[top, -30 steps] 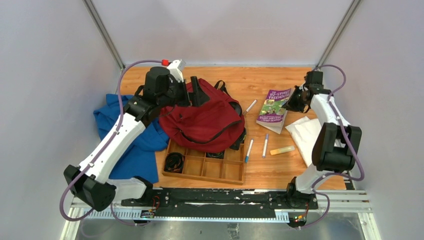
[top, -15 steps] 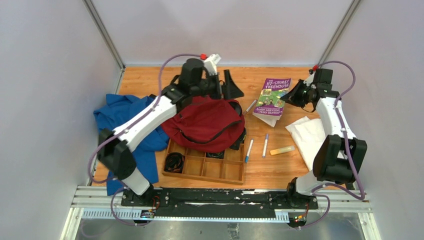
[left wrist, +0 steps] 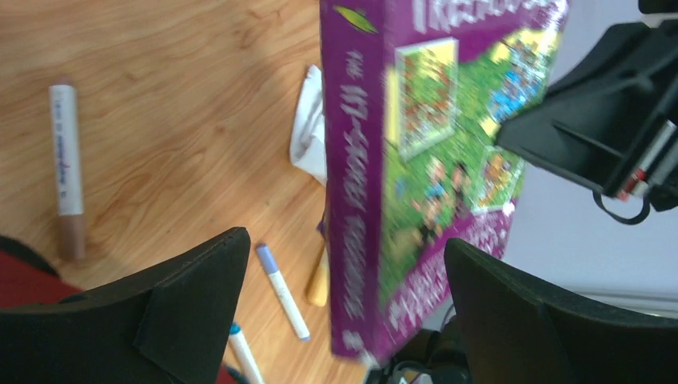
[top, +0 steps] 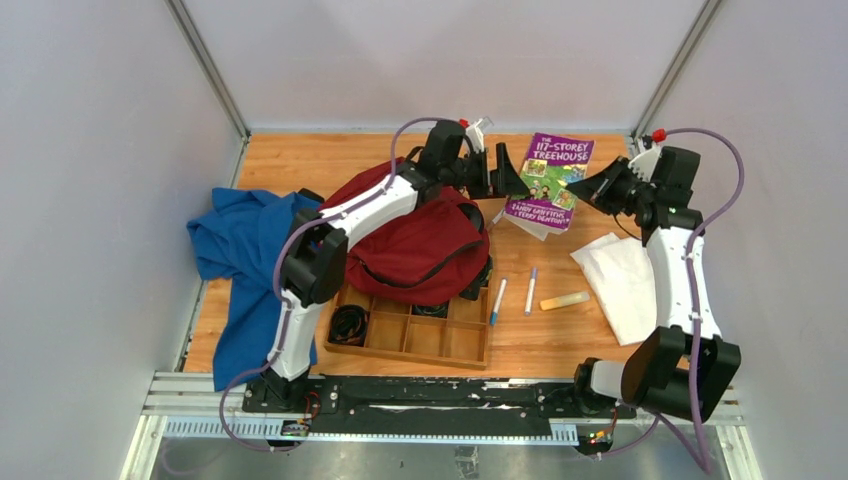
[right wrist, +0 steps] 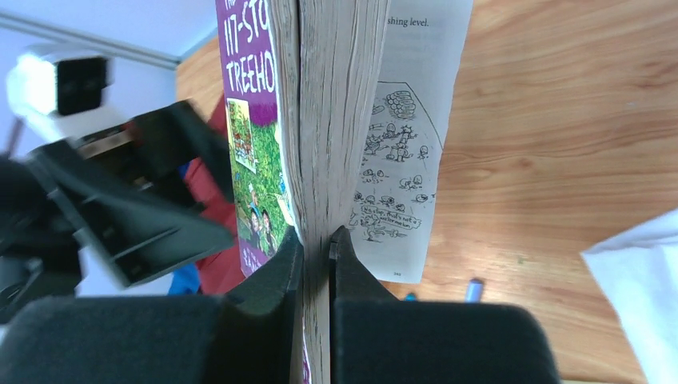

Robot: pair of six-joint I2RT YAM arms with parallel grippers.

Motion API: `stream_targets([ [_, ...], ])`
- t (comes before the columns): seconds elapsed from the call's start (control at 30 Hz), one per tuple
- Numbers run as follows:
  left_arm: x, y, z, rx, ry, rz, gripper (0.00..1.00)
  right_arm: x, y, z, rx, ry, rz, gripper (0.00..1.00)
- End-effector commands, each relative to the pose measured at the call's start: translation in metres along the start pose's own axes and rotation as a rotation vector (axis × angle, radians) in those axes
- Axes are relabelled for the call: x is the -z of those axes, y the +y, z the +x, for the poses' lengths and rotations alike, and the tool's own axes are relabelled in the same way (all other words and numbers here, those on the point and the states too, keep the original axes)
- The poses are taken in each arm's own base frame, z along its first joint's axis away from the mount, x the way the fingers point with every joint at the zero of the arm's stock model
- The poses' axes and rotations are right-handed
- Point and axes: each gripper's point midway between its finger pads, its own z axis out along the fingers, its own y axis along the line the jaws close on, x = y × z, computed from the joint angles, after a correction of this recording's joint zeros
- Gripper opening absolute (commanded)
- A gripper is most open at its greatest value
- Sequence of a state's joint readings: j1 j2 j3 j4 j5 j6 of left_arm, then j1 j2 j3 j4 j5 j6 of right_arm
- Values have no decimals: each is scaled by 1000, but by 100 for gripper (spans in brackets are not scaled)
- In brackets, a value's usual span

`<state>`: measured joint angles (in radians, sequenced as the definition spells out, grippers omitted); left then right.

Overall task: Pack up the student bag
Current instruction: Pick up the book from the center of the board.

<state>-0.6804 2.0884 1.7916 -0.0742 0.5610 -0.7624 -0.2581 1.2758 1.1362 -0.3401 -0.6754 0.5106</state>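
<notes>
right hand (right wrist: 316, 244) clamps book (right wrist: 328, 96), one page (right wrist: 416, 120) loose.

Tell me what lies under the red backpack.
The backpack overlaps the far side of the wooden tray, hiding those compartments. Its left edge lies by the blue cloth. Anything else beneath is covered.

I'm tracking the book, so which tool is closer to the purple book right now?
Right. The right tool is clamped on the purple book at its page edge; the left tool hangs open just beside its spine.
</notes>
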Motion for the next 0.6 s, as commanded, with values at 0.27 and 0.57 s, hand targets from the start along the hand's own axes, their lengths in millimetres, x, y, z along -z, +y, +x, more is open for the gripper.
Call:
stream_targets([
  [0.27,3,-63,-12,97,-16,349,84,13,49,5,3,41,-272,0],
  [0.57,26,-103,-27,102,-47,421,0,5,38,18,-77,84,-255,49],
])
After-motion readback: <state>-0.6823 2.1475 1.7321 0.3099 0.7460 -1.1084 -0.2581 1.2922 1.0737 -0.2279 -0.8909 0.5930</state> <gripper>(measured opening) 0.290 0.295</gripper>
